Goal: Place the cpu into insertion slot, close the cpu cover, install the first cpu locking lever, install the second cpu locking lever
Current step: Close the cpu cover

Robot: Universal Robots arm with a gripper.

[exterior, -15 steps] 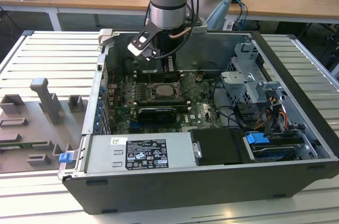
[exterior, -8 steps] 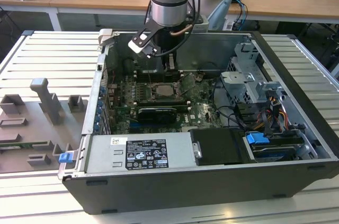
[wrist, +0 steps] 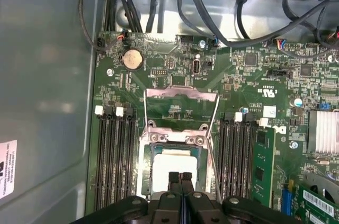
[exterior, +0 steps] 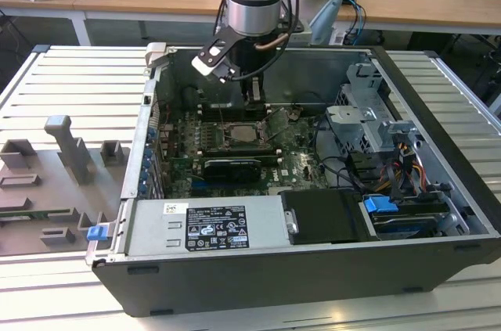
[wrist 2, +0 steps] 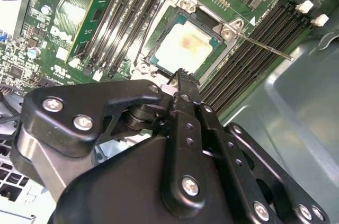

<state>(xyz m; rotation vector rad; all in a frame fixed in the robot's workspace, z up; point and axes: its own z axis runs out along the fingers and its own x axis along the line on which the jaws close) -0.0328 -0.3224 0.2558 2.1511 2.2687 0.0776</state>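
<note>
The cpu [wrist: 165, 163] lies flat in the insertion slot [wrist: 152, 150], its pale face up; it also shows in the second wrist view [wrist 2: 185, 48] and in the exterior view [exterior: 244, 134]. The cpu cover [wrist: 181, 93] stands flipped open, hinged at the socket's edge, with the board visible through its cut-out. A thin locking lever [wrist 2: 265, 47] sticks out unlatched beside the socket. My gripper [wrist: 180, 177] hangs just over the cpu's near edge, shut with nothing held. In the exterior view the gripper [exterior: 253, 98] sits low inside the case, above the socket.
Long black memory slots [wrist: 114, 155] flank the socket on both sides. A black expansion card [exterior: 232, 167], a grey drive cage [exterior: 368, 112], cables [exterior: 344, 167] and the power supply [exterior: 203, 225] crowd the case. A grey fixture [exterior: 70, 151] stands at the exterior view's left.
</note>
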